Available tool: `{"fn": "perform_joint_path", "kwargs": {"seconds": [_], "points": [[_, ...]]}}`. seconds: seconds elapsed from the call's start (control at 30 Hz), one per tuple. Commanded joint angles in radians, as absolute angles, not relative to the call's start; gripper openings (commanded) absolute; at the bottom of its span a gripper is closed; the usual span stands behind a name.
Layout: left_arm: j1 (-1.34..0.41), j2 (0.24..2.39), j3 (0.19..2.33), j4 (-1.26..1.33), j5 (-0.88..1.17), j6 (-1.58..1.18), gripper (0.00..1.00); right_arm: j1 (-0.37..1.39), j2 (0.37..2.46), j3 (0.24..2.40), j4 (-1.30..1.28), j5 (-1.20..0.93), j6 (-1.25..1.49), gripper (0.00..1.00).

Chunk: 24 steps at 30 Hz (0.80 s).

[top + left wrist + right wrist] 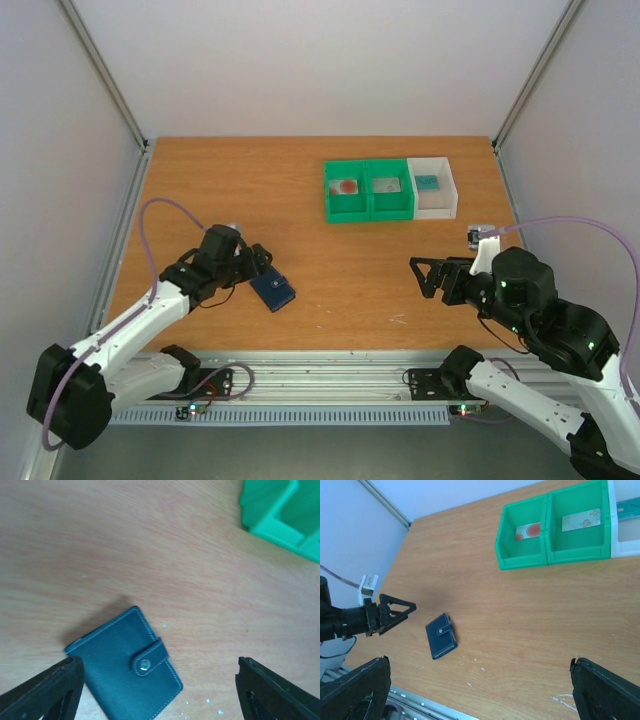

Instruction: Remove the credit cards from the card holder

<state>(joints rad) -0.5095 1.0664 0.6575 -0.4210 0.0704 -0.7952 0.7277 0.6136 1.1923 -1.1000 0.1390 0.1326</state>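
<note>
Nearest, a ribbed aluminium rail (330,375) runs along the front edge of the table (250,180), whose top is smooth orange-brown wood-grain laminate flecked with a few pale specks. From the rail rise the two white-and-black arms, each trailing a looped lilac cable (150,240). The right gripper (420,278) hangs over bare table, well apart from everything, its black wedge-shaped fingers spread wide with nothing between them. The left gripper (258,262) is also spread open, tilted down at the card holder (127,667) without clamping it; in the left wrist view the holder lies on the table under the gap between the two fingertips, nearer the left one. The holder is a small flat rectangle of dark navy leather-like material with pale stitching round its edge, folded shut, a short strap with a shiny round snap wrapped over one long side. It lies skewed on the left half of the table, well apart from the bins. Farther back stands a glossy green plastic bin (368,213) of two square compartments, with a white bin (436,210) touching its right side. A red-and-white card (527,530) lies flat in the left green compartment, a pale card (581,520) in the right one, and a teal card (627,507) in the white bin.
</note>
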Motion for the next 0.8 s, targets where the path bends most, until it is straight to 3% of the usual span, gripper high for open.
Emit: {"fn": "perform_joint_path", "kwargs": {"seconds": [0.0,0.17,0.4,0.77], "points": [[-0.435,1.036,0.578,-0.440,0.084,-0.778,0.78,0.724,0.582,1.182,-1.062,0.117,0.117,0.98],[-0.363,1.108,0.484,-0.304,0.241,-0.838,0.64,0.725,0.584,1.180,-1.064,0.097,0.121,0.98],[-0.342,1.219,0.464,-0.224,0.280,-0.847,0.50,0.724,0.582,1.181,-1.080,0.111,0.124,0.98],[-0.342,1.311,0.439,-0.118,0.322,-0.856,0.35,0.725,0.617,1.170,-1.093,0.089,0.142,0.98]]}}
